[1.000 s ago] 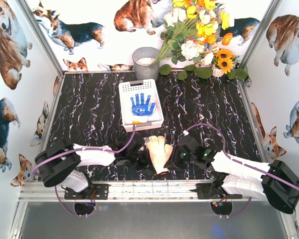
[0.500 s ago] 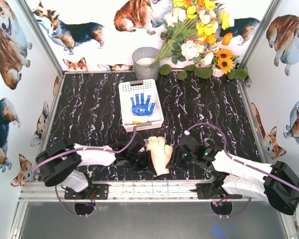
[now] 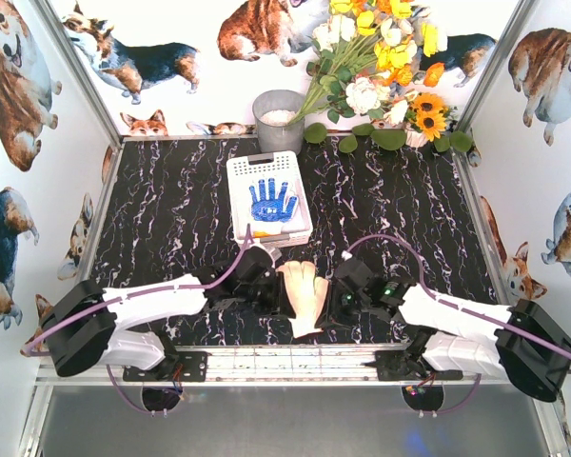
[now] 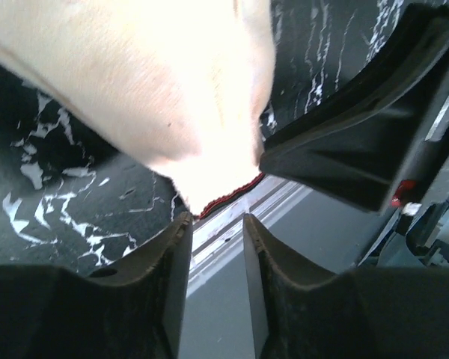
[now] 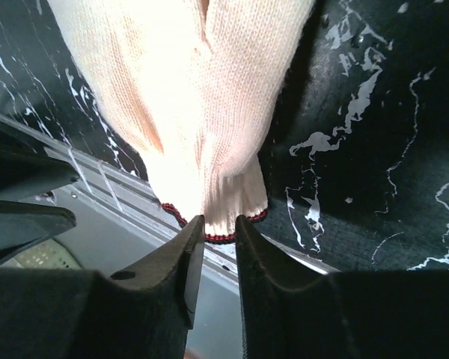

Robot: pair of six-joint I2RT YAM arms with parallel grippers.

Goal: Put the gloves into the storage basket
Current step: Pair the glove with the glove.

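I have one plain glove (image 3: pixel 303 293) lying on the dark marbled surface (image 3: pixel 171 209) near the front rail (image 3: pixel 285 360), squarely between my two tools; its fingers point away towards the storage basket (image 3: pixel 257 162), and its cuff points back at the arm bases. It is a cream-white knit with no coloured palm showing; the ribbed cuff ends in a thin dark-red hem, which the right wrist view shows lying over the edge of the rail. The basket sits further back, well apart from this glove; inside it lies a second glove (image 3: pixel 271 202), palm up, its palm and fingers coated in solid blue.

The left tool (image 3: pixel 265 290) sits just beside the plain glove's left edge; from the left wrist its jaws stand narrow, with only the rail showing through the gap, and the glove (image 4: pixel 150 90) hangs blurred just beyond the tips. The right tool (image 3: pixel 344 297) is close against the glove's right edge; its jaws are also narrow, and the red hem of the glove (image 5: pixel 202 97) meets the very tips; I cannot tell whether they pinch it.
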